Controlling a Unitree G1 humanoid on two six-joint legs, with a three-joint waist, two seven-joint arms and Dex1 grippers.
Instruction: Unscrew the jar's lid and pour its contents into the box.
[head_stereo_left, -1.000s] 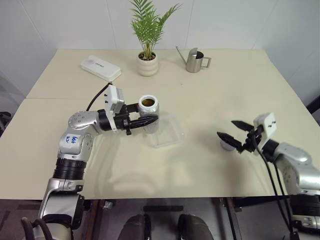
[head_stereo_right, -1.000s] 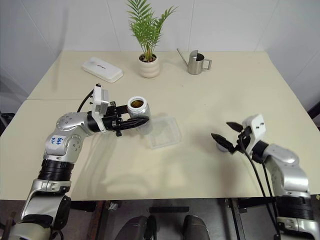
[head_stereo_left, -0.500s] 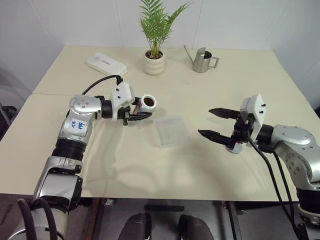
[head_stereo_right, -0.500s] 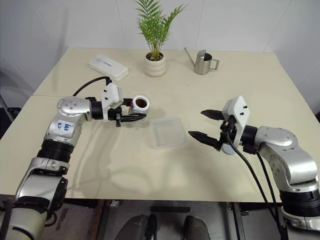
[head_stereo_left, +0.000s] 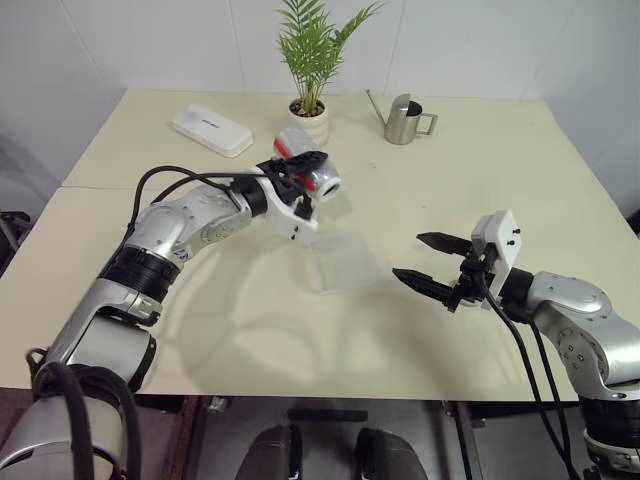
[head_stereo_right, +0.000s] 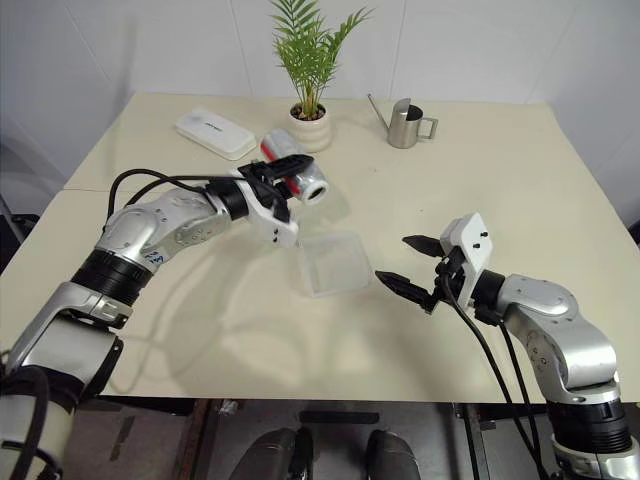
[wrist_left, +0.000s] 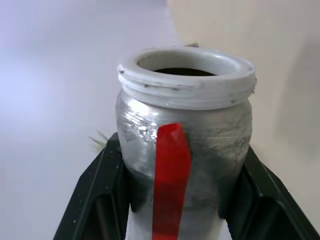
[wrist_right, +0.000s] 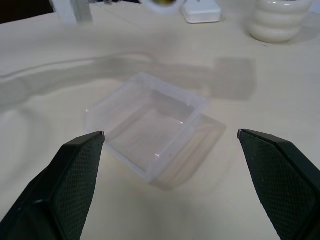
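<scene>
Table (head_stereo_left: 500, 180), jar (head_stereo_left: 305, 170) now tipped sideways, raised

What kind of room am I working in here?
Probably an indoor test or demo setup: a plain cream table against white tiled walls, dressed with a potted green palm, a small steel watering can and a flat white case.

A plain indoor test room, lab-like rather than a lived-in home: bare white walls (head_stereo_left: 150, 40) close behind a wide cream bench (head_stereo_left: 480, 190). Its few props look staged: a potted palm (head_stereo_left: 312, 95) at 12 o'clock, a small steel watering can (head_stereo_left: 403, 119) at 1 o'clock, a flat white case (head_stereo_left: 211, 130) at 11 o'clock.
</scene>
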